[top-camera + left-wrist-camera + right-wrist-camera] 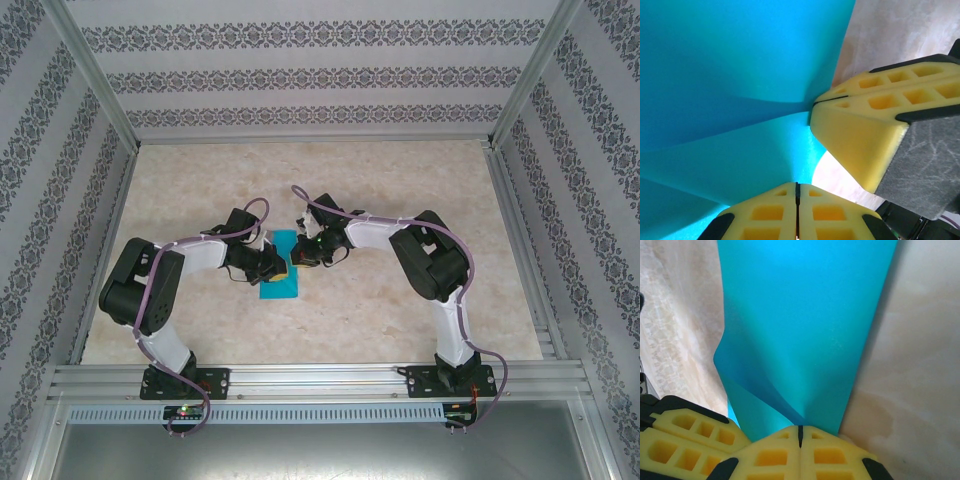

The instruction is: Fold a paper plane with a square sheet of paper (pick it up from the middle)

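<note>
The square sheet of paper (276,289) is a teal-blue strip on the table's middle, puckered into ridges where both grippers pinch it. My left gripper (283,268) comes in from the left and is shut on the paper's edge (740,65), jaws (797,184) pressed together. My right gripper (299,261) comes in from the right and is shut on the same sheet (805,330), with its tips (800,428) on a raised fold. The two grippers sit almost touching. The right gripper's fingers (865,130) show in the left wrist view, and the left gripper's fingers (690,435) in the right wrist view.
The beige marbled table (420,210) is fenced by aluminium rails (320,378) at the near edge and patterned walls (300,80) at the back and sides. Both arm bases (180,382) (450,378) are bolted at the front.
</note>
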You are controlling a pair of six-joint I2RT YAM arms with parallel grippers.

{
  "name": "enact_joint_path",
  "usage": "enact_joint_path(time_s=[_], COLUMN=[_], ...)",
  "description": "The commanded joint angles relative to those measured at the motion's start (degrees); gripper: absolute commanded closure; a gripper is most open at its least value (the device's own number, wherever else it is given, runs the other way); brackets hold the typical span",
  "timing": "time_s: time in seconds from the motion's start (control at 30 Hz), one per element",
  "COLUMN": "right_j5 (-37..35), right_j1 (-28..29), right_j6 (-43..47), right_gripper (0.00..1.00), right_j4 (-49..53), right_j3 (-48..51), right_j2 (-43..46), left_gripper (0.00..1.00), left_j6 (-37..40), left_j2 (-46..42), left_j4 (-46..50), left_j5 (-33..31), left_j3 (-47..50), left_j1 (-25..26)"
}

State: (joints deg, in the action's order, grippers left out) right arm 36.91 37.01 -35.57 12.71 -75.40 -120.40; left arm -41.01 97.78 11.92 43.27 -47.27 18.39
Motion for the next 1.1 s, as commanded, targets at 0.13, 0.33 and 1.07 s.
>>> enact_joint_path(time_s=[0.13, 0.33, 1.07], right_j5=[-0.34, -0.38, 0.10], right_j1=[0.07, 0.14, 0.25], right_j6=[0.70, 0.32, 0.32], right_gripper=[0.98, 0.98, 0.98], right_j4=[0.78, 0.21, 0.68], right_j3=[-1.51, -1.64, -2.15], right_j2=[-1.23, -1.57, -2.47], left_gripper=[0.91, 0.91, 0.91], left_j6=[-0.18, -0.21, 0.49], left_j2=[1.00, 1.52, 1.97], left_j4=[-0.87, -1.00, 1.10], left_j5=[0.18, 0.47, -1.55], left_j3=[0.47, 0.42, 0.66], left_j1=[0.42, 0.54, 0.57])
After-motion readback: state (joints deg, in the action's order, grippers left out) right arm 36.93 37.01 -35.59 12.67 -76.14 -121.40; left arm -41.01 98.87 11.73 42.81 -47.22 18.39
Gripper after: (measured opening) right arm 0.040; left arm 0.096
